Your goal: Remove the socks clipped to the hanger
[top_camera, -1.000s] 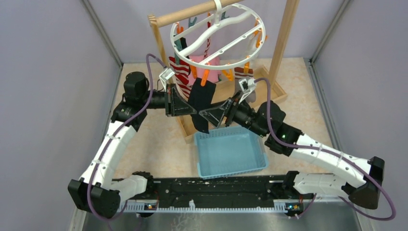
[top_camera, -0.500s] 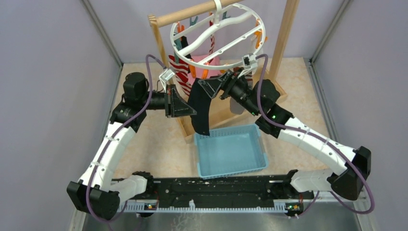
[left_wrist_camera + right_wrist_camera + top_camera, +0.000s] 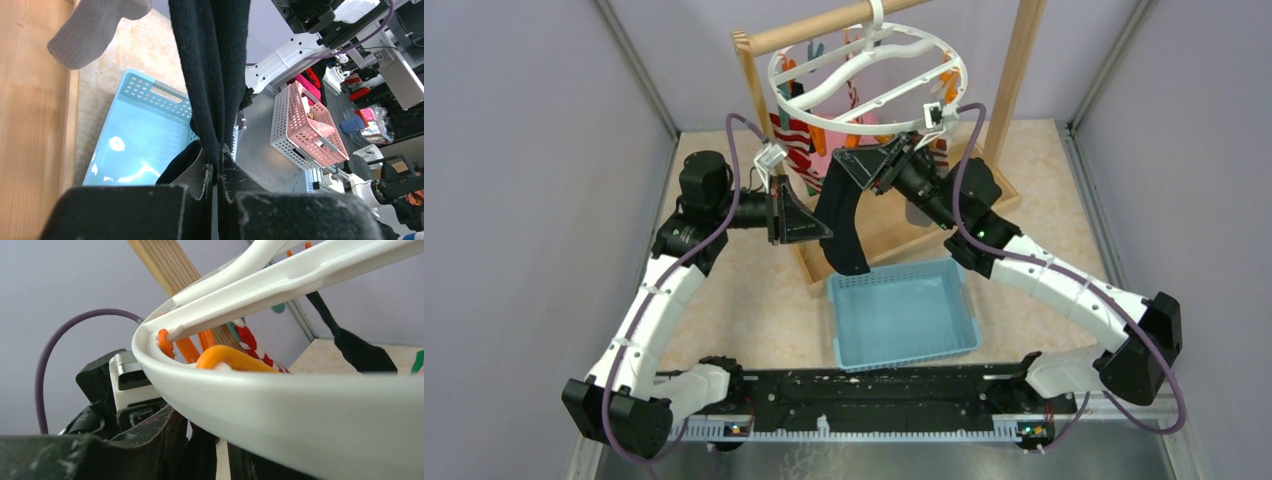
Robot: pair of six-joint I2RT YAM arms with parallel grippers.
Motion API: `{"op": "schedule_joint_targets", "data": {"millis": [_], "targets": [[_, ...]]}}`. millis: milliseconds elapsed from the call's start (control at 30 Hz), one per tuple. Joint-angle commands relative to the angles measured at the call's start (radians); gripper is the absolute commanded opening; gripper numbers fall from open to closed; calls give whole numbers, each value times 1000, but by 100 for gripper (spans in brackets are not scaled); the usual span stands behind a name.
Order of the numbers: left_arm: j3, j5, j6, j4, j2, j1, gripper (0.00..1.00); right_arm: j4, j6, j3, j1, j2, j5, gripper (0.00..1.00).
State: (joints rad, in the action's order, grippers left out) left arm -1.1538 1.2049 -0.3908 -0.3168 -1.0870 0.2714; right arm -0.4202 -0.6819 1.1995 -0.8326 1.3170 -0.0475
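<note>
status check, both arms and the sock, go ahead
Left gripper jaws shut on long black sock, mid-length. Right gripper up at round white plastic hanger rim, jaws unclear. Light blue plastic basket below, nothing blocking.

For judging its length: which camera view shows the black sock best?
The top external view: the black sock shows nearly whole, hanging below the hanger. The left wrist view shows only a stretch of it, pinched in the left tool. In the right wrist view the hanger mostly hides it.

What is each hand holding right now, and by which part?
The left hand pinches the black sock partway down its length. The right hand sits under the hanger rim; its hold cannot be told.
</note>
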Motion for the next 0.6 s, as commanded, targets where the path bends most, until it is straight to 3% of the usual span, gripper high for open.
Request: {"op": "schedule_joint_targets", "data": {"millis": [0,200,367,400,467,567], "targets": [[-4,-9,40,-12,15,9,0,-77,-18,52,9,-7,-9,27],[-1,-79,210,-131,8,45,0,-53,-10,33,9,-36,10,1],[16,-160,349,-218,7,94,0,-32,-11,-32,25,-83,22,0],[17,-160,358,-224,4,96,0,-31,-15,-44,30,-92,21,1],[10,-159,359,-224,0,98,0,-42,-22,-66,39,-105,20,22],[-15,-160,351,-218,-9,100,0,-57,-34,-69,48,-102,16,34]]}}
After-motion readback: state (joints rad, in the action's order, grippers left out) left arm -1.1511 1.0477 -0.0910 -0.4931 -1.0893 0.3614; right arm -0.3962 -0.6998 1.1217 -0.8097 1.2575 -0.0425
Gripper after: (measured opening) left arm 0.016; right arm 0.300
